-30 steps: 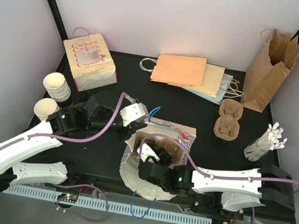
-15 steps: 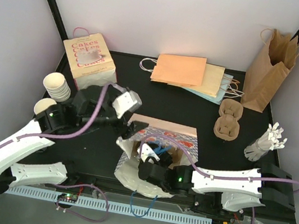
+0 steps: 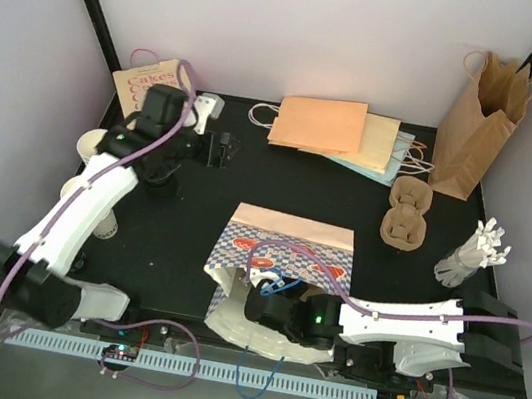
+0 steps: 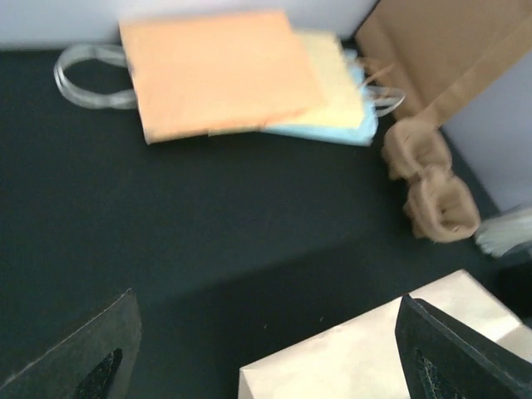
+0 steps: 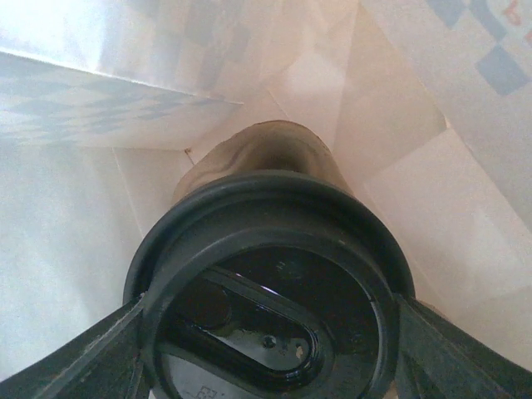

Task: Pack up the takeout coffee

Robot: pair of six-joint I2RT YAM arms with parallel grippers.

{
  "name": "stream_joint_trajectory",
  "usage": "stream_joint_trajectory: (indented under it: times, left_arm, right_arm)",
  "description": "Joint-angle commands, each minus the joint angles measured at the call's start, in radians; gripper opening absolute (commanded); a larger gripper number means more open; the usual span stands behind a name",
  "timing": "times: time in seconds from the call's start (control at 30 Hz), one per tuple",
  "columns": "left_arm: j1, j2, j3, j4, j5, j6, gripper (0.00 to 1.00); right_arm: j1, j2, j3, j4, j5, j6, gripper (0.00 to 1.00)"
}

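A takeout coffee cup with a black lid (image 5: pixel 266 283) sits deep inside the patterned paper bag (image 3: pixel 289 249), seen from above in the right wrist view. My right gripper (image 5: pixel 266 349) is shut on this cup, its fingers (image 5: pixel 79 357) pressed against both sides of the lid rim. From the top, the right gripper (image 3: pixel 268 299) reaches into the bag's mouth. My left gripper (image 3: pixel 219 147) is raised at the back left, open and holding nothing. In its wrist view the left gripper (image 4: pixel 266 341) looks over black table and the bag's cream edge (image 4: pixel 374 349). Spare cream cups (image 3: pixel 87 143) stand at the left, partly hidden by the left arm.
A "Cakes" bag (image 3: pixel 143 84) stands behind the left arm. Flat orange and blue bags (image 3: pixel 333 129) lie at the back. A brown paper bag (image 3: pixel 479 112), a pulp cup carrier (image 3: pixel 407 214) and a bundle of white sticks (image 3: pixel 475 255) are at the right.
My left gripper opened, let go of the patterned bag's edge and swung back and a little to the left. The bag's top side dropped flatter. My right gripper stayed in the bag.
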Motion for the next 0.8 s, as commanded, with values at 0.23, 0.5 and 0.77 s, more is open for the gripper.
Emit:
stream_joint_trajectory:
  times: [0.23,0.5,0.77]
  left_arm:
    - [0.027,0.394,-0.004,0.088,0.237,-0.050,0.75]
    - [0.009,0.486,-0.058,0.191,0.302,-0.073,0.71]
    - [-0.007,0.555,-0.102,0.274,0.336,-0.096,0.67]
  right_arm:
    - [0.004,0.046,0.054,-0.055,0.084,0.009,0.60]
    - [0.004,0.055,0.057,-0.048,0.082,0.001,0.60]
    - [0.003,0.049,0.050,-0.051,0.073,0.001,0.60]
